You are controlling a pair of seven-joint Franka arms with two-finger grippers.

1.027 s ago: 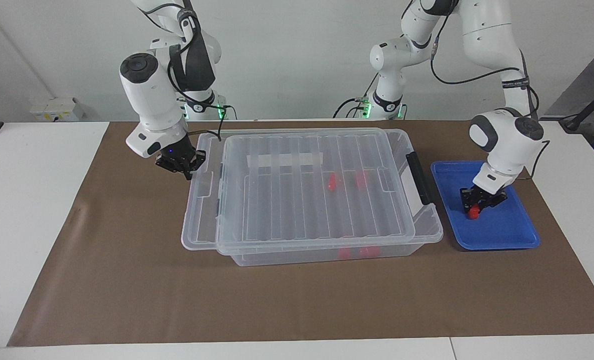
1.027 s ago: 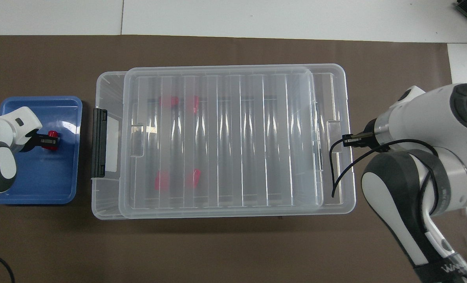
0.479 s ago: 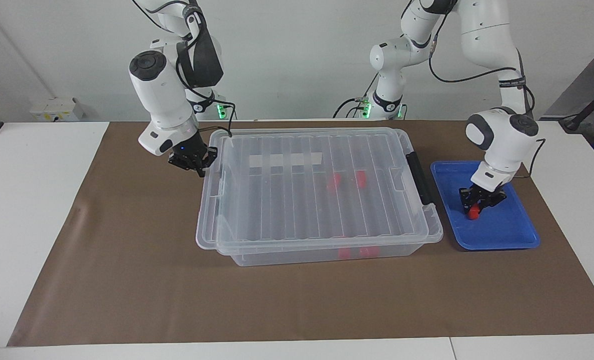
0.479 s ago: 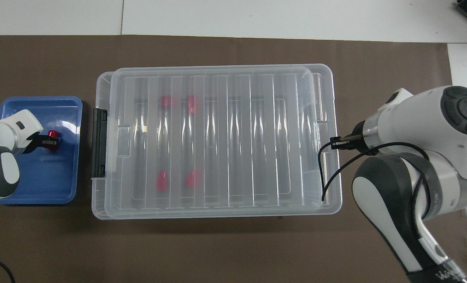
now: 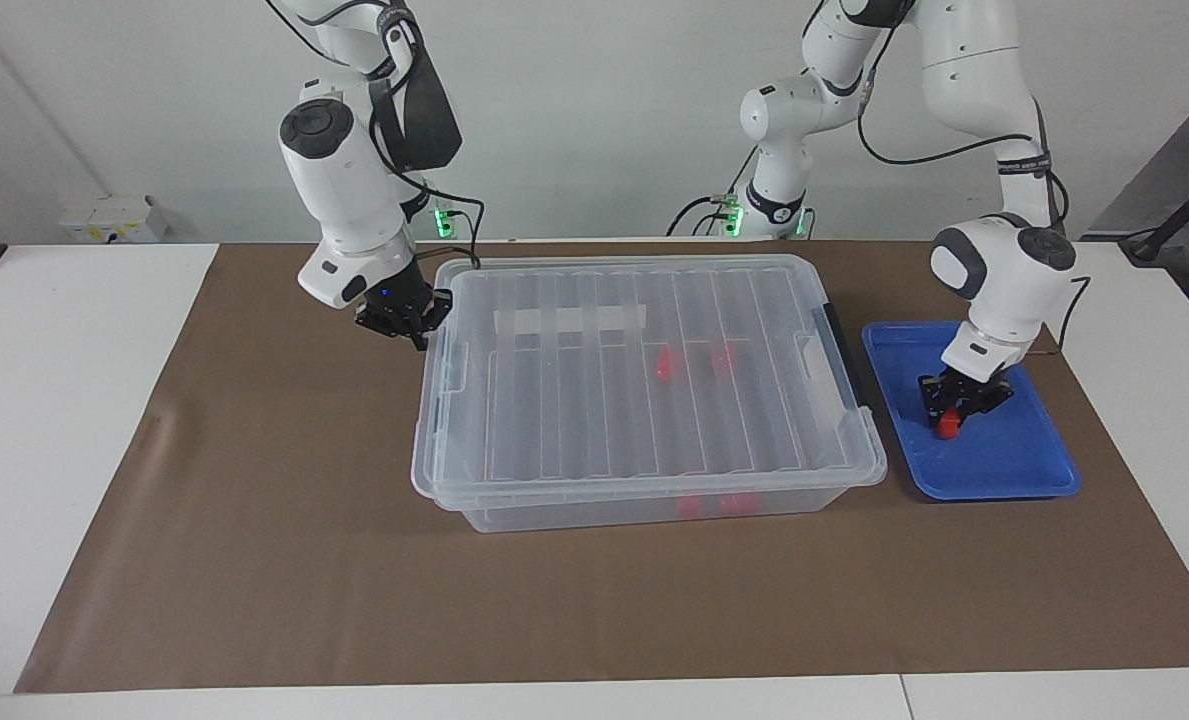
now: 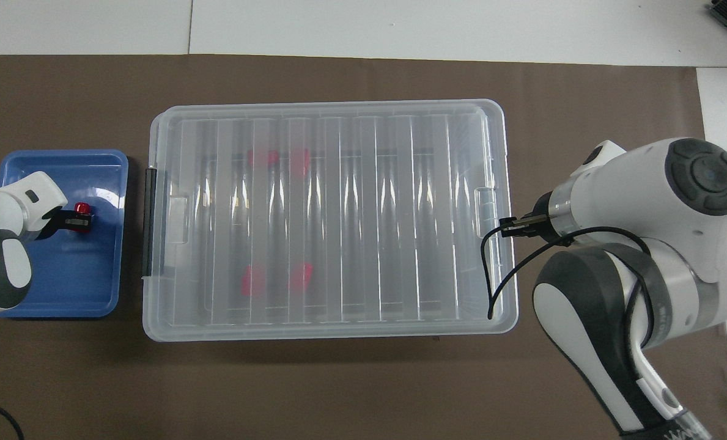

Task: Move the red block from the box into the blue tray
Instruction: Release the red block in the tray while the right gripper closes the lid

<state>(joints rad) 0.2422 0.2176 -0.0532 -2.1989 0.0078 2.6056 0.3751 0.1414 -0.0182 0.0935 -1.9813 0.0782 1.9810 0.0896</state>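
Note:
My left gripper (image 5: pixel 951 415) is shut on a small red block (image 5: pixel 947 429), low over the middle of the blue tray (image 5: pixel 1004 462); whether the block touches the tray floor I cannot tell. From overhead the red block (image 6: pixel 82 209) shows at the tip of the left gripper (image 6: pixel 80 222), inside the blue tray (image 6: pixel 82 284). The clear box (image 5: pixel 574 410) lies mid-table with its ribbed lid squarely on it. My right gripper (image 5: pixel 417 336) is shut, its fingertips against the lid's edge at the right arm's end; overhead it shows the same (image 6: pixel 505 228).
Several more red blocks (image 5: pixel 664 365) show blurred through the lid inside the box (image 6: pixel 363 214). A black latch (image 5: pixel 844 350) sits on the box end beside the tray. A brown mat (image 5: pixel 254 560) covers the table.
My right gripper has pushed the lid toward the left arm's end, so it now sits square on the box. The left gripper stays over the tray with the block.

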